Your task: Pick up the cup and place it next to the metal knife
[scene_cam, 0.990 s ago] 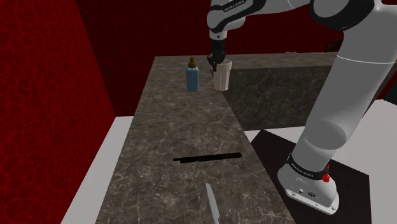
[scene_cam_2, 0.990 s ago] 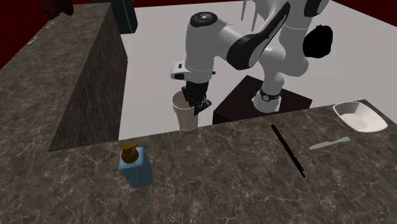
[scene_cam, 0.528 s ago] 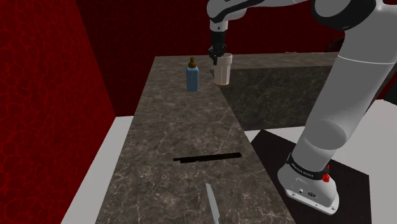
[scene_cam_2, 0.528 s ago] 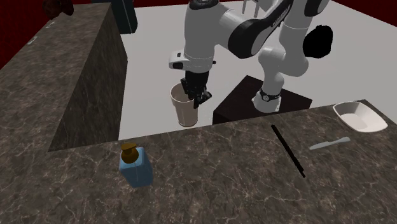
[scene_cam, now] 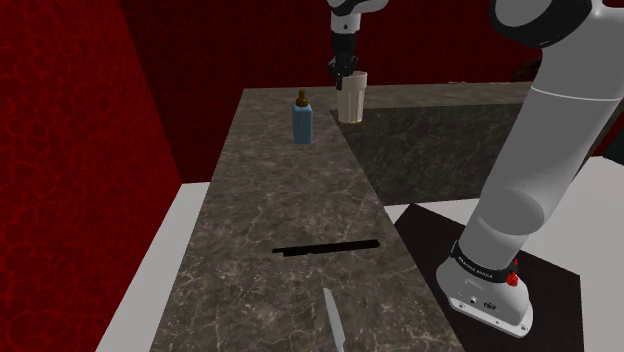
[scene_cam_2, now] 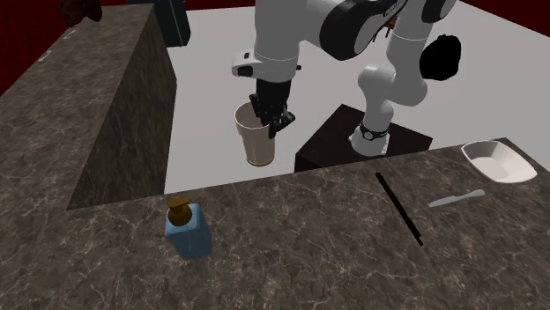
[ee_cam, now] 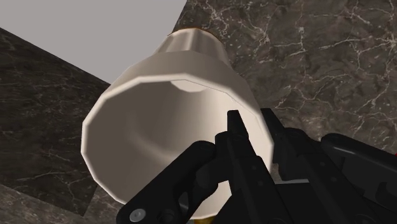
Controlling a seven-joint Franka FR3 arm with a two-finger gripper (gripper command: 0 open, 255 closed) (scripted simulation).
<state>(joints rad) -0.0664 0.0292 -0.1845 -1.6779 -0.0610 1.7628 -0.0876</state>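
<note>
The cup is a plain cream tumbler, upright and lifted a little off the dark marble counter near its inner corner. My gripper is shut on the cup's rim from above, one finger inside and one outside, as the wrist view shows with the cup and gripper. The second exterior view has the cup hanging under the gripper. The grey knife lies flat at the counter's near end, far from the cup; in the second exterior view the knife is at the right.
A blue bottle with a brown cap stands just beside the cup's place on the counter. A thin black stick lies across the counter between cup and knife. A white bowl sits beyond the knife. Red walls bound the shoulder view's left.
The gripper has risen steadily with the cup in its grip, and the cup has come up off the counter. Bottle, stick and knife have not moved.
</note>
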